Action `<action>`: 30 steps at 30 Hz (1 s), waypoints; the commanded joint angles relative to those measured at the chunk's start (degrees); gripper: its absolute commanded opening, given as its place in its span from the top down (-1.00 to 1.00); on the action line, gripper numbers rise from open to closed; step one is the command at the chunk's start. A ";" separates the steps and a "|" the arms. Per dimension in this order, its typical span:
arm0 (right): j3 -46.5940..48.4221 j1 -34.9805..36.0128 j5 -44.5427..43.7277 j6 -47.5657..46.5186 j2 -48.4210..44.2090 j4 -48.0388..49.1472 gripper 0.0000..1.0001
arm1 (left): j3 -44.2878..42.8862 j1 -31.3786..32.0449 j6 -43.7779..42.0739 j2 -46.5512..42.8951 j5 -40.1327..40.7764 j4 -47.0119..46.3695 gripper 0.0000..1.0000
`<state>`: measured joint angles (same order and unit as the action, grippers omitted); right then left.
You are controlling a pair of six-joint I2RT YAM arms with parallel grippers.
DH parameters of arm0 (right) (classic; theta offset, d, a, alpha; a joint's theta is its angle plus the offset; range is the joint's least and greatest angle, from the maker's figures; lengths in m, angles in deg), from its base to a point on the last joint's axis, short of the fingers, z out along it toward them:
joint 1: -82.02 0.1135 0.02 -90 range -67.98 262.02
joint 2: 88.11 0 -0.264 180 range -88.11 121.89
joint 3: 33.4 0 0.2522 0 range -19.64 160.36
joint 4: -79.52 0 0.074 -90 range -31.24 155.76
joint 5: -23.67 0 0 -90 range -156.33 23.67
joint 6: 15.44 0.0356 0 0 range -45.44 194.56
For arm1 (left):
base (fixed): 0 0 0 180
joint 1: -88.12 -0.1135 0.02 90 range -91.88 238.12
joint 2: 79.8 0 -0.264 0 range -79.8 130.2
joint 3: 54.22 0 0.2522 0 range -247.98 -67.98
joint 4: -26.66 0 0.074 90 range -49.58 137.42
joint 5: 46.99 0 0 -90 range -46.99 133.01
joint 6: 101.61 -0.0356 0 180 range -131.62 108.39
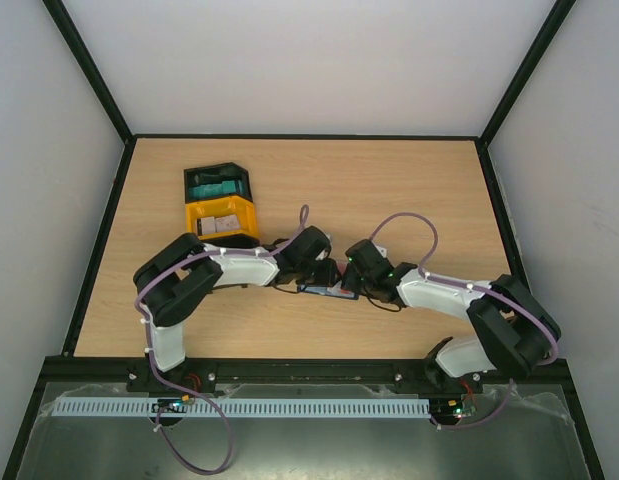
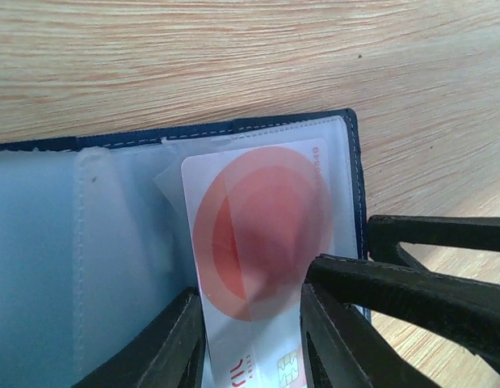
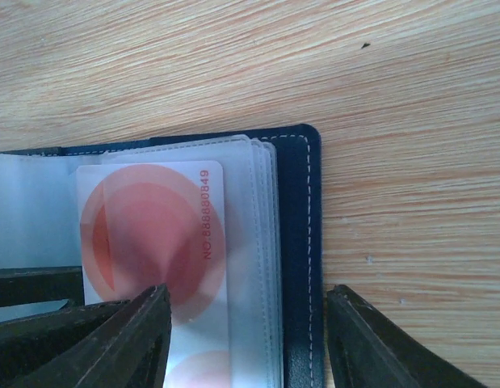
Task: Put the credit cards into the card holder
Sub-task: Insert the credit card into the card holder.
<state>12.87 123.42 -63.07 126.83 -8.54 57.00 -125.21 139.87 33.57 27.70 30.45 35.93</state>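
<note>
Midway between the left and right edges of the tabletop [image 1: 409, 180], nearer its near edge: the card holder [image 3: 300, 242] lies open, navy cover down, clear sleeves [image 3: 262, 242] uppermost. Step in hand, as I judge it: seating one credit card [image 2: 258, 218] in a sleeve. The card is white with a large red disc and a chip at its near end. It appears part-way under the clear film, with its far end short of the holder's far edge.

My left gripper [image 2: 250, 323] has its jaws narrow, one finger close along each long edge of the card; whether they pinch it I cannot tell. My right gripper [image 3: 248, 295] has its jaws wide and holds nothing, one finger over the card face and the other over bare wood beside the cover.

The next move probably calls for pushing the card fully home while the holder is kept from sliding. A black tray [image 1: 217, 183] and a yellow tray [image 1: 204, 212] sit toward the far left corner.
</note>
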 commanded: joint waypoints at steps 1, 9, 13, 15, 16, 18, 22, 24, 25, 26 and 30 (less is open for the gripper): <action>-0.22 0.37 3.58 0.46 1.29 2.41 -0.06 | -1.21 0.62 -2.59 2.13 -4.56 0.67 0.29; -0.82 0.40 3.63 1.22 -0.56 3.27 -0.05 | -2.02 1.65 -5.18 1.86 -9.73 -1.44 0.20; -1.49 0.43 3.64 2.10 -1.58 3.87 -0.04 | -1.49 1.54 -3.59 1.68 -11.81 -2.53 0.19; -1.81 0.37 3.12 2.75 -1.86 3.61 -0.02 | -1.24 1.38 -2.08 1.40 -10.12 -1.62 0.24; -1.89 0.41 2.44 3.03 -2.07 3.23 0.00 | -0.99 1.22 -1.30 1.06 -8.99 -1.02 0.28; -2.25 0.35 0.87 3.33 -2.48 2.43 0.03 | -0.19 1.00 -0.12 0.08 -6.68 -0.87 0.31; -2.79 0.36 -0.10 3.53 -3.95 1.65 0.07 | 1.20 0.98 0.77 -2.83 -2.83 0.02 0.23; -2.98 0.35 -0.34 3.62 -4.59 1.34 0.09 | 1.54 0.95 1.14 -4.16 -1.24 0.65 0.20; -3.11 0.36 -0.48 3.63 -4.80 1.17 0.09 | 1.82 0.95 1.40 -4.78 -0.43 1.02 0.18; -3.23 0.41 -0.65 3.63 -4.92 0.96 0.09 | 1.99 1.05 1.66 -5.33 0.35 1.37 0.17; -3.69 0.36 -0.81 3.54 -5.32 0.89 0.10 | 1.80 0.99 2.35 -6.58 3.18 4.26 0.15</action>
<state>10.25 123.40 -62.59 129.58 -12.50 57.50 -123.94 140.61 34.69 23.77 29.86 36.91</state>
